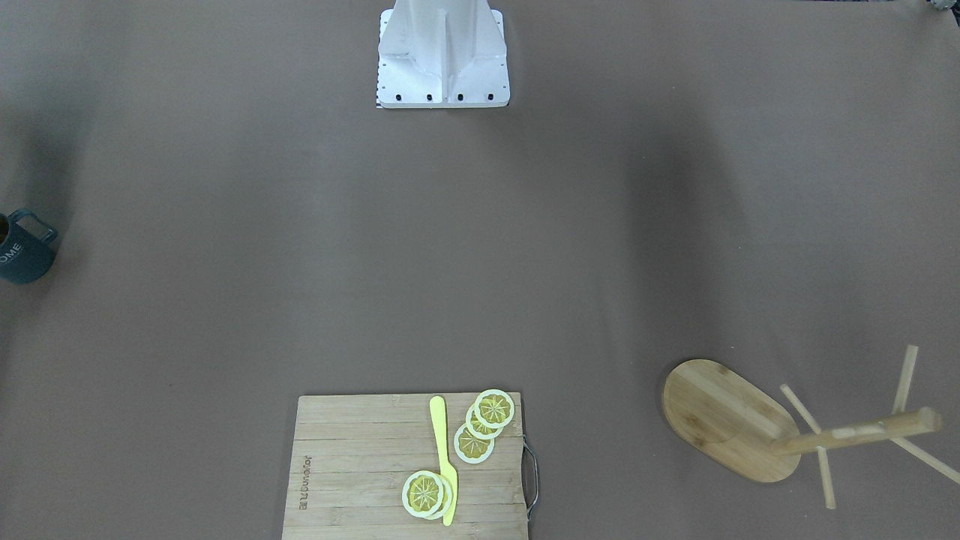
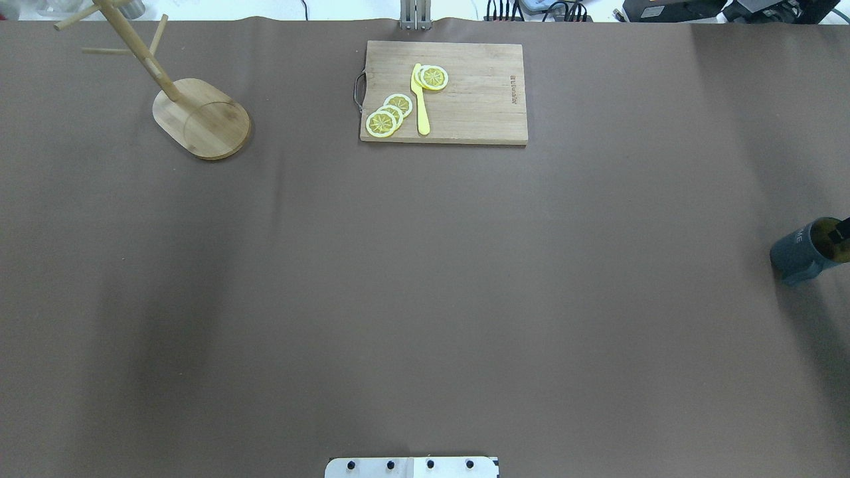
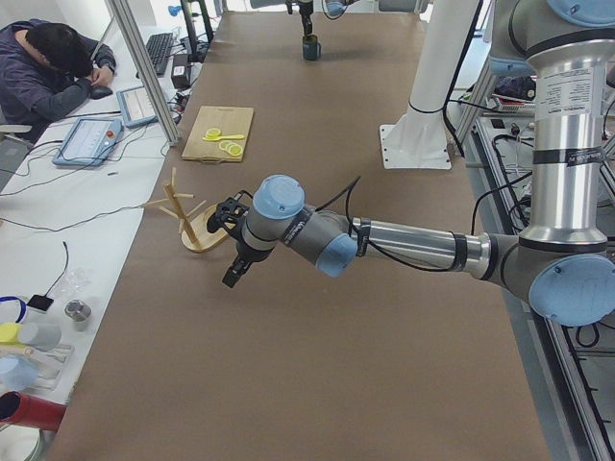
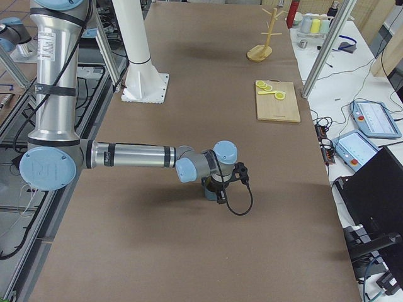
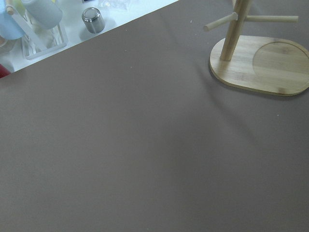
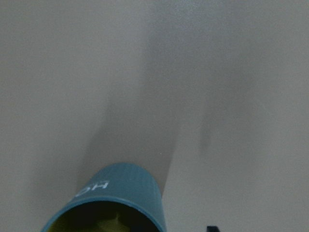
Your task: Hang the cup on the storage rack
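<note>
Brown table (image 2: 425, 279), task barely begun: cup (image 2: 805, 255) stands unhung directly under right gripper (image 4: 217, 187), rack (image 2: 202, 121) far off beside left gripper (image 3: 233, 276); left gripper is fully open, right one partly closed and closing.

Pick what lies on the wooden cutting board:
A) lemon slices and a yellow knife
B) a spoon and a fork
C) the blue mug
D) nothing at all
A: the overhead view shows lemon slices and a yellow knife lying on the cutting board, and nothing else on it.
</note>
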`<state>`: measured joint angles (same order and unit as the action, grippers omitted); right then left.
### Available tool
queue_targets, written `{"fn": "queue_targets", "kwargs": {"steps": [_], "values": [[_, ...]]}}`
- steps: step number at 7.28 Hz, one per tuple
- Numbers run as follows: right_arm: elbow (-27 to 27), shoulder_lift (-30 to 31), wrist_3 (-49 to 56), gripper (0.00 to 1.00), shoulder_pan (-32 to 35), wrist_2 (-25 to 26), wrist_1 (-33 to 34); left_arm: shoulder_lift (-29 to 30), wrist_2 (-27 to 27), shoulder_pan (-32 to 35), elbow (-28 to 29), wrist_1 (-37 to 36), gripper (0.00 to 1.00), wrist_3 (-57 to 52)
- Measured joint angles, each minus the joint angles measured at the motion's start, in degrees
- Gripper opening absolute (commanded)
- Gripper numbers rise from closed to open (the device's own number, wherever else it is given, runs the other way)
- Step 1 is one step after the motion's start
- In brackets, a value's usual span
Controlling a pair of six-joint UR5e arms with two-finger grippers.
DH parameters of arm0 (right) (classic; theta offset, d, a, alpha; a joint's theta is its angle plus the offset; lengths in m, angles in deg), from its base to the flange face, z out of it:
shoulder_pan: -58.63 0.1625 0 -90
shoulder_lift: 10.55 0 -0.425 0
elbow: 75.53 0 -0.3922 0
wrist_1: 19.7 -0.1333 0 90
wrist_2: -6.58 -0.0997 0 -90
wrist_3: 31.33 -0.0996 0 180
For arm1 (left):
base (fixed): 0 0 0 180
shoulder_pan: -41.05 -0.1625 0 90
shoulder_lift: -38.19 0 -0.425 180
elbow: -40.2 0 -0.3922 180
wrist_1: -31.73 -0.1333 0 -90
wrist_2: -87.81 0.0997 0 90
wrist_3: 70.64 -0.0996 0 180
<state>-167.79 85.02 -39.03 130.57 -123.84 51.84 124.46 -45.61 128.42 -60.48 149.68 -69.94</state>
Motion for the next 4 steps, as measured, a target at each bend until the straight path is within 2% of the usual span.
{"fn": "queue_targets", "kwargs": {"steps": [4], "values": [[-2.0, -1.0, -0.4, 0.0, 0.0, 0.0, 0.1, -0.1, 0.0, 0.0, 0.0, 0.0, 0.99, 0.0]]}}
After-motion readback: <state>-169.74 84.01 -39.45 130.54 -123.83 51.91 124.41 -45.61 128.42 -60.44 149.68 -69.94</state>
